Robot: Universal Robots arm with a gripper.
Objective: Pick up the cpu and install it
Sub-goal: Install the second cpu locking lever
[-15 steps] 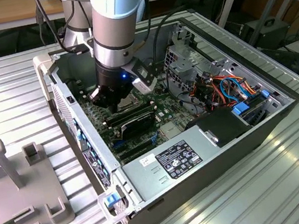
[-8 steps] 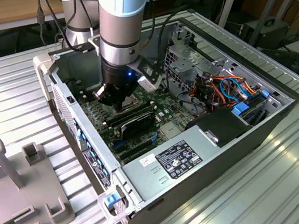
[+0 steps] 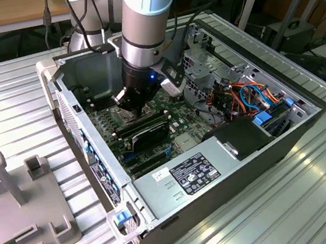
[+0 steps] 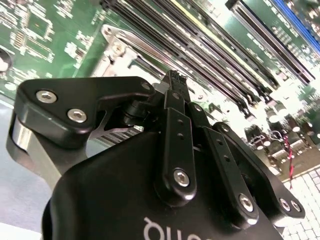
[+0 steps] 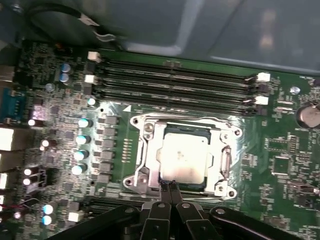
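The cpu (image 5: 183, 159), a small square chip with a dull silver-grey top, lies flat inside the metal socket frame (image 5: 145, 150) on the green motherboard (image 5: 280, 150). In the first wrist view my gripper (image 5: 168, 186) is shut, its two black fingertips pressed together with nothing between them, right at the chip's near edge. The second wrist view has the gripper (image 4: 175, 76) just above the socket frame (image 4: 125, 42). In the exterior view the gripper (image 3: 138, 110) reaches down into the open computer case over the motherboard (image 3: 102, 116).
Long black memory slots (image 5: 175, 85) run beside the socket. Case walls (image 3: 85, 141) surround the board, with a power supply (image 3: 196, 173) at the front, coloured cables (image 3: 246, 95) to the exterior view's right, and a grey fixture (image 3: 20, 202) outside on the ribbed metal table.
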